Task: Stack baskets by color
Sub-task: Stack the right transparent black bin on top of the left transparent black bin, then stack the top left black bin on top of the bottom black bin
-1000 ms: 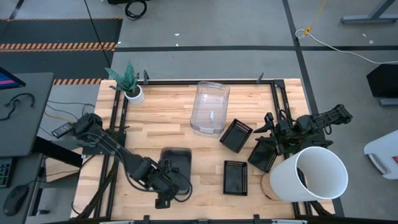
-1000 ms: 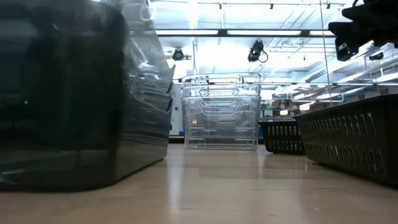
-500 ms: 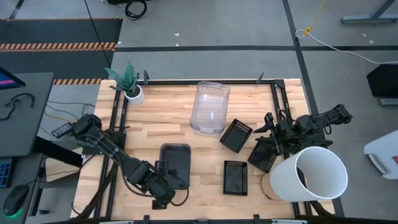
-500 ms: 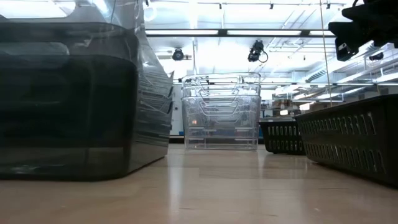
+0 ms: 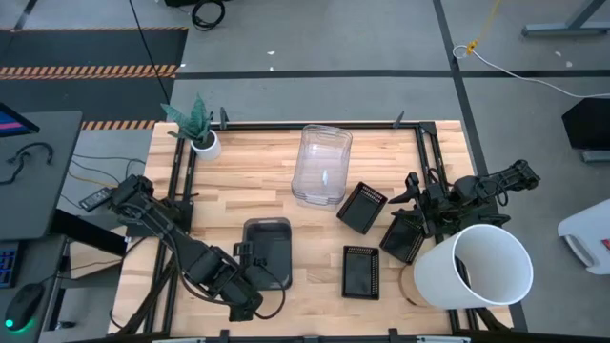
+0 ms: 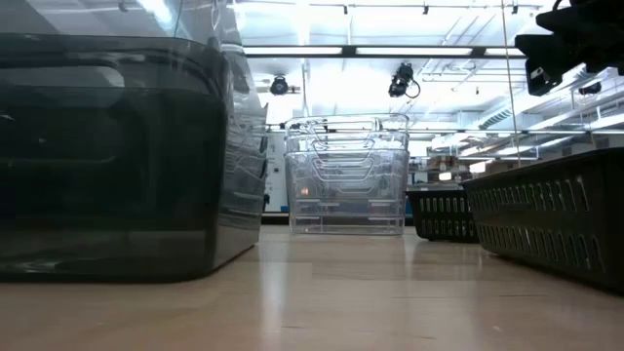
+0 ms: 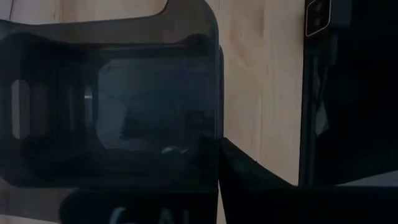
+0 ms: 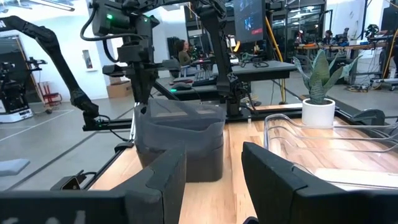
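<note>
At the counter's near edge, left of centre, the left gripper [image 5: 250, 300] sits just at the near short end of the smoky grey baskets [image 5: 268, 252]. Its fingers [image 7: 249, 171] are clenched; the left wrist view shows one dark finger lying against the grey wall, so they look closed on the near rim, though the contact itself is half hidden. The stack's long axis runs from the near edge toward the far one, away from these fingers, so any slide or lift would be led from this near end. From the low view the grey stack [image 6: 117, 156] rests flat on the wood.

Right of it, toward the near edge, a black mesh basket [image 5: 361, 272] lies alone, long axis also near to far. A white bucket [image 5: 477, 267] stands upright at the near right corner. Just beyond it the right gripper [image 5: 424, 214] hovers over a second mesh basket [image 5: 404, 236] by the right edge, fingers [image 8: 161, 180] spread apart and holding nothing.

A third mesh basket [image 5: 362, 207] sits tilted near mid-counter. The right arm is the nearer one to all three mesh baskets, which are not yet stacked.

Farther back, the clear baskets [image 5: 322, 165] stand nested near the far edge, and a plant pot [image 5: 204, 143] occupies the far left corner.
</note>
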Controlling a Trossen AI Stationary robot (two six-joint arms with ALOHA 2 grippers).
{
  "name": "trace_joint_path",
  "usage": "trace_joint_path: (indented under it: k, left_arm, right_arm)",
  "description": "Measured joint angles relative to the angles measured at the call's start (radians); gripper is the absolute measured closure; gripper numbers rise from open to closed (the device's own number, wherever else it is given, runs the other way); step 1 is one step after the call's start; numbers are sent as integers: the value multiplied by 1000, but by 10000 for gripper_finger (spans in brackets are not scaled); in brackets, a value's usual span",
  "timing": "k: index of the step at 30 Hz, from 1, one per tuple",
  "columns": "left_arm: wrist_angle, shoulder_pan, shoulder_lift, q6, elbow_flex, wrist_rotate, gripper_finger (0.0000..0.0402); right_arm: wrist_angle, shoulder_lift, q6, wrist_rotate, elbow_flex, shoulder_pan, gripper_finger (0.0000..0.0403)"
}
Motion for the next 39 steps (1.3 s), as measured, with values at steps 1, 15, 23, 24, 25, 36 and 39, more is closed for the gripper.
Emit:
trace_joint_path:
  k: [1,15,23,24,25,36,39]
  left_arm:
    - [2,0,7,0,0,-1,400]
    - [27,-14,66,90,-3,-60,202]
    - [104,-70,17,213,-20,-329,201]
    - [127,-73,10,237,-33,-358,207]
    - [153,-76,2,253,-51,-383,213]
    - [520,-69,-167,433,-329,-489,289]
    - [646,-69,-247,489,-420,-500,307]
  right_arm:
    - [0,0,0,0,0,0,242]
    - [0,0,0,0,0,0,242]
    - [0,0,0,0,0,0,242]
    - [0,0,0,0,0,0,242]
    - [0,0,0,0,0,0,242]
    - [1,0,0,0,0,0,242]
    - [1,0,0,0,0,0,242]
